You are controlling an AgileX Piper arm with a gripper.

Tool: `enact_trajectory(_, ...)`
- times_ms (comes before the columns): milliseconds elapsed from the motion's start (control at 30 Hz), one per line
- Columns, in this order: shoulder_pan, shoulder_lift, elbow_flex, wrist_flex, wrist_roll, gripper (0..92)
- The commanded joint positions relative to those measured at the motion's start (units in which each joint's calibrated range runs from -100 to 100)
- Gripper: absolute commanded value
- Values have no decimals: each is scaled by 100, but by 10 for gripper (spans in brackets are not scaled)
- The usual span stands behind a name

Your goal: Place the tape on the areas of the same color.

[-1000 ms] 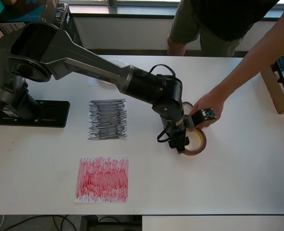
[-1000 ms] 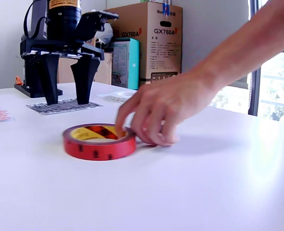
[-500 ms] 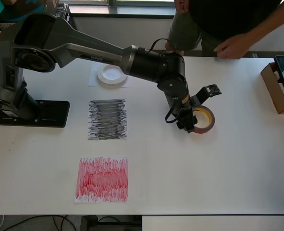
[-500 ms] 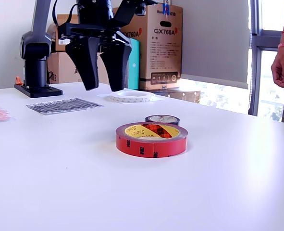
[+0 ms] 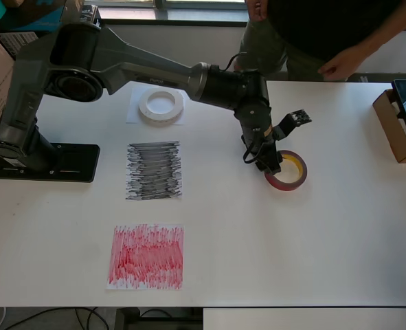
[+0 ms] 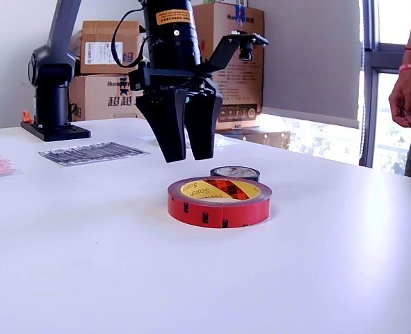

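While the hand hangs empty with fingers almost fully open just above it, the red tape roll lies flat on the surface beside the small black roll, probably light, stiff, best pinched across its rim.

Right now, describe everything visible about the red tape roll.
The red tape roll is a wide ring with a glossy red outer band bearing small dark print and a yellowish printed core. It lies flat on the white table, untouched. The small black roll sits just behind it, and the gripper hangs above its far-left edge.
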Motion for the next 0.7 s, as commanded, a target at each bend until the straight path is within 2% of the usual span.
enact_trajectory(0, -15, 135, -149, 49, 38, 677)
enact_trajectory(333, -54, 229, -276, 49, 62, 677)
enact_trajectory(500, -244, 154, -857, 49, 537, 677)
enact_trajectory(667, -362, 163, -1057, 83, 521, 677)
